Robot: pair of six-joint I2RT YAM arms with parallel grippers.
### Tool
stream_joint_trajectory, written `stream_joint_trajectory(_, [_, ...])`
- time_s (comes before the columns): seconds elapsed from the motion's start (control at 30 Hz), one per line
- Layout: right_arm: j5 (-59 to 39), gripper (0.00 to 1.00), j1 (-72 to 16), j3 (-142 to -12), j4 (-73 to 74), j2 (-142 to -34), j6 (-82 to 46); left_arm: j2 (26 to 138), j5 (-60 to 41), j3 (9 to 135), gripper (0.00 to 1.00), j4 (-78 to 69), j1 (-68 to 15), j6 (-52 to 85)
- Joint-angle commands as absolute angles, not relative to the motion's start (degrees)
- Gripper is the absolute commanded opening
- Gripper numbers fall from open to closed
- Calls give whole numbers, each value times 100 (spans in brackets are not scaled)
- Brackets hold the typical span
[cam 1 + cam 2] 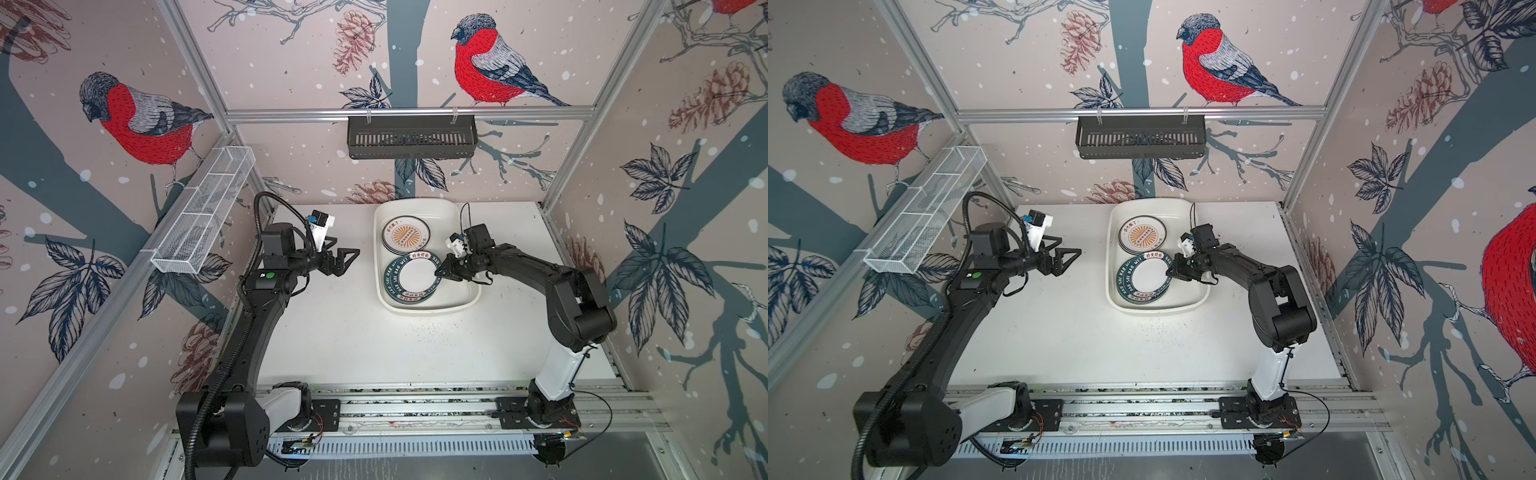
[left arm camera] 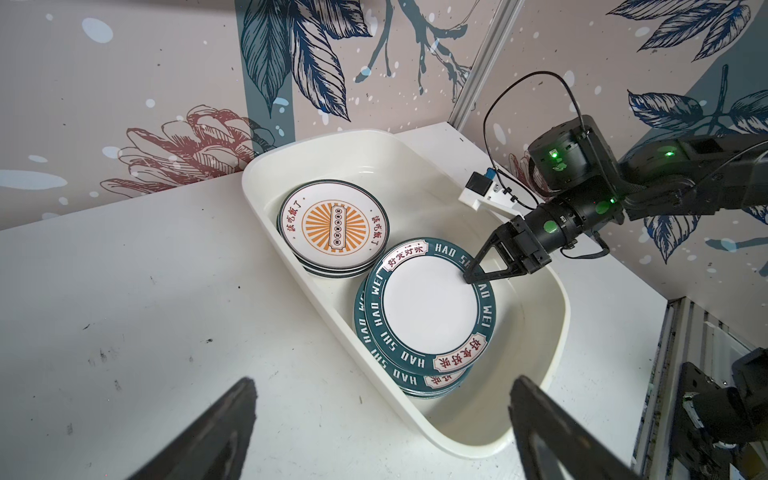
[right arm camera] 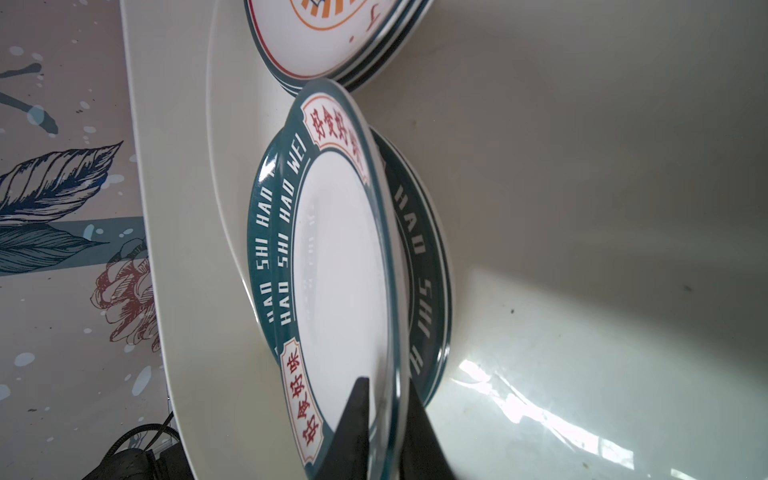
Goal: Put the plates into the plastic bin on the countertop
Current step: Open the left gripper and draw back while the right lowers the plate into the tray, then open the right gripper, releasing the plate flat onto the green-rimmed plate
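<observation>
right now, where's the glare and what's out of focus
Right wrist view: bright glare inside the bin, right fingers dark and soft by the lens. Left wrist view: left fingers blurred, plates sharp. In both top views: even light, no harsh glare.

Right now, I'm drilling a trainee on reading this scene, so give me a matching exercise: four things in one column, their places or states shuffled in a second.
Column 1
1. left gripper
2. right gripper
3. sunburst plate
4. black slotted basket

Column 2
A. hangs from the back rail
B. at the far end of the plastic bin, on top of a stack
C. open, over the countertop, left of the bin
D. jaws on either side of the rim of the lettered plate

Pairs: 1-C; 2-D; 3-B; 4-A
</observation>
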State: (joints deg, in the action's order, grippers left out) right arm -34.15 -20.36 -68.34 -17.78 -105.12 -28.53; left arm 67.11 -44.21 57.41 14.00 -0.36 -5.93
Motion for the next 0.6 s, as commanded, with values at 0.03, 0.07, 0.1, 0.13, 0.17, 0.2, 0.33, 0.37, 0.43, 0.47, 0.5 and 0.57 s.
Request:
stream_joint_trajectory(0.03, [-3217, 19, -2053, -6898, -1926, -10538, -2708, 6688, -4579, 5748, 94, 1334, -52, -659])
stream_joint_trajectory(0.07, [-3147, 19, -2062, -6913, -1970, -10542, -2700, 6688, -4583, 5748, 94, 1337, -45, -667])
stream_joint_trajectory(0.1, [-3085, 20, -2062, -6921, -2001, -10538, -2687, 6685, -4596, 5748, 94, 1356, -49, -677])
stream_joint_trajectory(0.13, [-3047, 21, -2062, -6928, -2025, -10538, -2675, 6696, -4610, 5748, 94, 1363, -50, -690])
stream_joint_trajectory(0.17, [-3019, 21, -2058, -6934, -2045, -10540, -2668, 6690, -4622, 5748, 94, 1368, -45, -694])
stream_joint_trajectory(0.2, [-3017, 21, -2063, -6934, -2056, -10542, -2666, 6688, -4623, 5748, 94, 1366, -46, -694])
stream_joint_trajectory(0.33, [-2954, 22, -2074, -6952, -2131, -10573, -2639, 6688, -4640, 5748, 94, 1369, -45, -703])
stream_joint_trajectory(0.37, [-2929, 22, -2075, -6936, -2144, -10581, -2624, 6686, -4654, 5691, 94, 1363, -50, -703])
stream_joint_trajectory(0.43, [-2912, 23, -2078, -6934, -2162, -10581, -2616, 6688, -4658, 5624, 94, 1370, -50, -703])
stream_joint_trajectory(0.47, [-2901, 23, -2089, -6922, -2166, -10582, -2595, 6687, -4658, 5618, 94, 1370, -50, -703])
stream_joint_trajectory(0.5, [-2893, 23, -2083, -6918, -2186, -10582, -2591, 6688, -4658, 5616, 94, 1359, -44, -703])
stream_joint_trajectory(0.57, [-2866, 23, -2092, -6891, -2196, -10581, -2580, 6683, -4656, 5610, 94, 1358, -49, -703])
